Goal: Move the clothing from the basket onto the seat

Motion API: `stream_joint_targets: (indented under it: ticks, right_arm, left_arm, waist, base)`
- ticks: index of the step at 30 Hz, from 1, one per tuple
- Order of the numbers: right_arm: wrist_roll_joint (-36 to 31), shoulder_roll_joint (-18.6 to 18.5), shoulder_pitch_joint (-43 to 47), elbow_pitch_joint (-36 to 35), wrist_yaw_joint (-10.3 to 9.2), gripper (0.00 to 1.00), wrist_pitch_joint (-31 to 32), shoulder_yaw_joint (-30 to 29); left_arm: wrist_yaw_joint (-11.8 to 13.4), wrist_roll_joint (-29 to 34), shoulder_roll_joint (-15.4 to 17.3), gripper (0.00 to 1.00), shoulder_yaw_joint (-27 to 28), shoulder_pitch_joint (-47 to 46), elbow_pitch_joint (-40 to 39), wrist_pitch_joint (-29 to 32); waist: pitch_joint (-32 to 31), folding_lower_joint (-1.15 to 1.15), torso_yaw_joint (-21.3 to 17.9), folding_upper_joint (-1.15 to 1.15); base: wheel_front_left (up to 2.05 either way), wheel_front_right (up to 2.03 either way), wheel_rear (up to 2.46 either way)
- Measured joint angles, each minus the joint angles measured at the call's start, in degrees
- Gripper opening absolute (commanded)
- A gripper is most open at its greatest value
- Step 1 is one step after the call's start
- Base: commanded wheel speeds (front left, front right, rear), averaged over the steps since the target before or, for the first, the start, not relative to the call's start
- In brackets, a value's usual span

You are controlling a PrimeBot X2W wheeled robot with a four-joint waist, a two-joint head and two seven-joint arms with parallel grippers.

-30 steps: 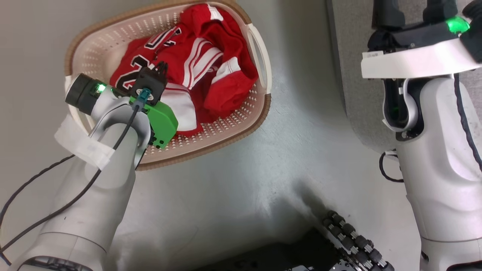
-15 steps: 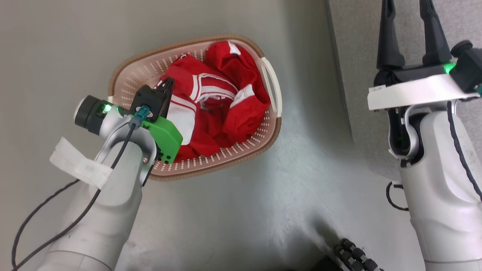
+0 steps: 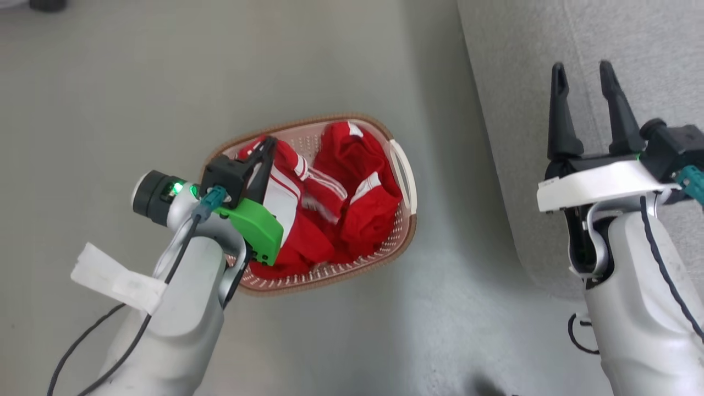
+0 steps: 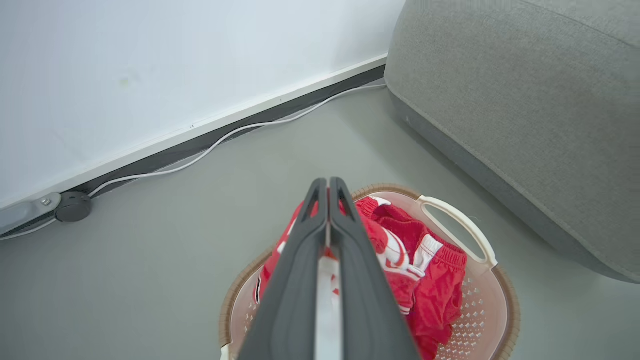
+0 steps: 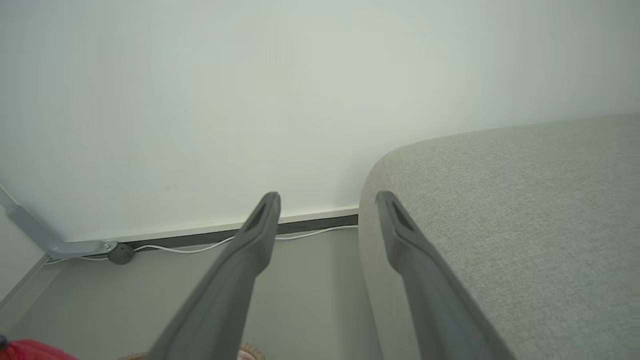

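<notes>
1. Head view: the cream basket [image 3: 335, 273] sits on the grey floor [image 3: 137, 82], near the left edge of the light-grey seat [image 3: 528, 110]. The red clothing [image 3: 352, 203] with white stripes lies heaped inside the basket. The left tool [image 3: 269, 143] reaches over the basket's left part, its two dark fingers pressed together with a peak of the red cloth pinched at their tips. The right tool [image 3: 582, 69] is held above the seat, fingers spread apart with nothing between them.

2. Left wrist view: the left tool [image 4: 327, 184] points over the basket [image 4: 480, 320], its fingers pressed together along their length, with a strip of white fabric showing between them. The clothing [image 4: 435, 280] bunches on both sides of the fingers and fills the basket. The seat [image 4: 525, 110] rises just beyond the basket's white handle [image 4: 460, 225]. A white cable [image 4: 225, 142] runs along the foot of the pale wall [image 4: 150, 60].

3. Right wrist view: the right tool [image 5: 327, 197] shows its fingers spread wide and empty. Its right finger overlaps the seat's [image 5: 525, 210] rounded corner. Behind stands the wall [image 5: 200, 100], with the cable [image 5: 200, 248] at its base.
</notes>
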Motion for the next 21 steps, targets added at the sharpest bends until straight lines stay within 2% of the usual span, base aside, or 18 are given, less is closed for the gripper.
stream_joint_targets:
  ticks: [10, 21]
  right_arm:
    - [-0.43, 0.18, 5.17, 1.56, 1.03, 1.0, 0.01, -0.05]
    - [-0.52, 0.26, 7.44, 1.65, 1.72, 1.0, 0.01, 0.16]
  left_arm:
    - [1.33, -2.78, 0.01, 0.0, 0.12, 6.01, -3.97, 0.0]
    - [2.8, -3.56, 0.02, 0.0, -0.23, 8.6, -6.99, 0.0]
  waist:
    - [-8.45, 0.0, -0.31, 0.0]
    - [-13.52, 0.0, -2.29, 0.0]
  base:
    - [0.0, 0.0, 0.0]
    - [0.0, 0.0, 0.0]
